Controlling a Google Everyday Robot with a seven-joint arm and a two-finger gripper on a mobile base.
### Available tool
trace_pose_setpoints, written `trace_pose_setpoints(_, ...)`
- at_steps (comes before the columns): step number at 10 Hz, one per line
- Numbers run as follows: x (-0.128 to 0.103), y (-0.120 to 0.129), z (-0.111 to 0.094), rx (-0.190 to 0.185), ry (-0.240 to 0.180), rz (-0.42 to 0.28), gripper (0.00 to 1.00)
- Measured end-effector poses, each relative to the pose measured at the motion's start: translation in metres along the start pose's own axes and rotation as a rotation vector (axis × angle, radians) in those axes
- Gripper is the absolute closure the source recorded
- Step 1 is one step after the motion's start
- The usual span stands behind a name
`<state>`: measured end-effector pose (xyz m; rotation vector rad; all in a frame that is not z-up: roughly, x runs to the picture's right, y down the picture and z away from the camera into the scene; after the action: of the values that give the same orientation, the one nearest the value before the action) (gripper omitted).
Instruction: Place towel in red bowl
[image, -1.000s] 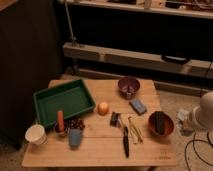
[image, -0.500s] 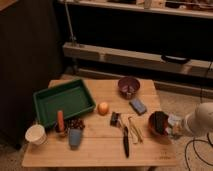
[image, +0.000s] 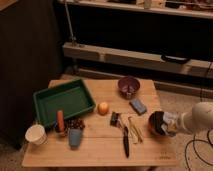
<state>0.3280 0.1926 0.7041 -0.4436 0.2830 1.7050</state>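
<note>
The red bowl (image: 156, 123) stands at the right edge of the wooden table (image: 100, 145), with something dark inside it. My gripper (image: 168, 125) reaches in from the right on a white arm (image: 200, 117) and sits at the bowl's right rim. A small blue-grey folded pad (image: 138, 106), possibly the towel, lies on the table just behind the bowl, apart from the gripper.
A purple bowl (image: 128, 86) stands at the back. An orange (image: 103, 108) lies mid-table. A green tray (image: 64, 101) is at the left, a white cup (image: 36, 134), a blue cup (image: 75, 137) and an orange item (image: 60, 121) in front of it. Dark utensils (image: 125, 135) lie left of the red bowl.
The white arm has moved left and down from the right edge, bringing my gripper to the red bowl's rim. The objects on the table have not moved.
</note>
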Motion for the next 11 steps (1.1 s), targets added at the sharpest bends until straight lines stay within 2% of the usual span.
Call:
trace_pose_setpoints(1,-0.004,0.003,0.003,-0.005,0.002,-0.009,0.95)
trace_pose_setpoints(5,-0.012,0.007,0.010,-0.010,0.000,-0.070,0.53)
trace_pose_setpoints(6,-0.013,0.009,0.011,-0.008,0.002,-0.080,0.48)
trace_pose_setpoints(7,-0.015,0.016,0.012,-0.006,0.005,-0.107,0.35)
trace_pose_setpoints(8,-0.015,0.016,0.010,0.001,0.006,-0.120,0.25)
trace_pose_setpoints(9,-0.013,0.015,0.009,0.010,0.007,-0.129,0.20)
trace_pose_setpoints(11,-0.012,0.018,0.009,0.030,0.014,-0.143,0.20)
